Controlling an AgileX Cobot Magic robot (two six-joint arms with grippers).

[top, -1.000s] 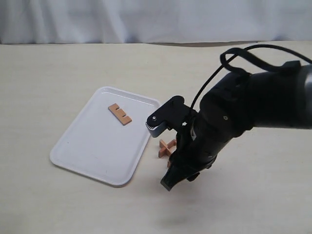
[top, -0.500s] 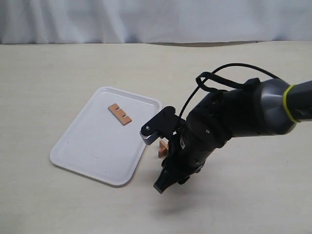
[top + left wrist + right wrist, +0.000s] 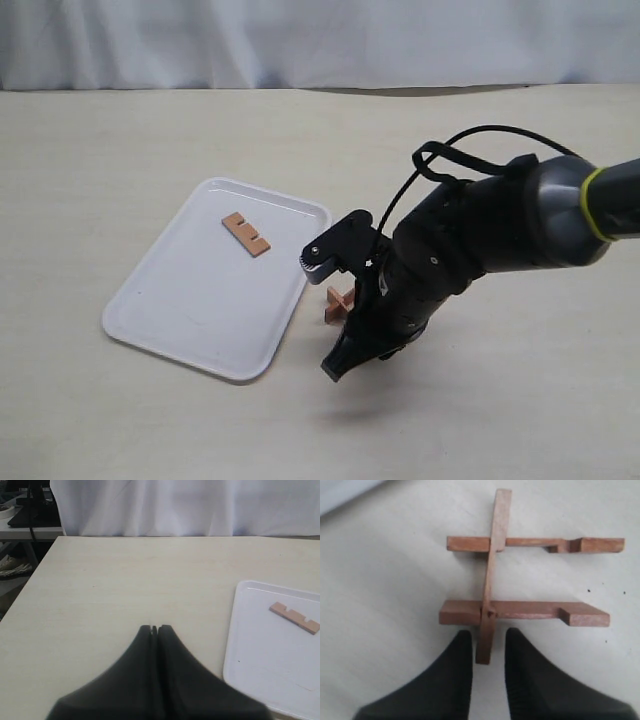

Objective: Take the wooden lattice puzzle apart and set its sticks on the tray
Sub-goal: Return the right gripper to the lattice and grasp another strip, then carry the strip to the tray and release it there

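Note:
The wooden lattice puzzle (image 3: pixel 341 305) lies on the table just right of the tray (image 3: pixel 190 300). In the right wrist view the puzzle (image 3: pixel 520 609) is two parallel sticks joined by one crossing stick (image 3: pixel 492 555). My right gripper (image 3: pixel 486 634) is open, and its fingers straddle the near end of the crossing stick with a gap on each side. From outside, the right gripper (image 3: pixel 336 366) hangs over the puzzle and hides most of it. One loose stick (image 3: pixel 246 233) lies on the tray's far part. My left gripper (image 3: pixel 155 628) is shut and holds nothing, beside the tray (image 3: pixel 260 645).
The right arm's black bulk (image 3: pixel 480 250) and its cable loop rise over the table to the right of the puzzle. A white curtain (image 3: pixel 300 40) closes off the far edge. The left wrist view shows the loose stick (image 3: pixel 295 617) on the tray and the table's far left corner.
The right arm has folded in lower over the puzzle, drifting left and then slightly back right. The puzzle and the stick on the tray have not moved.

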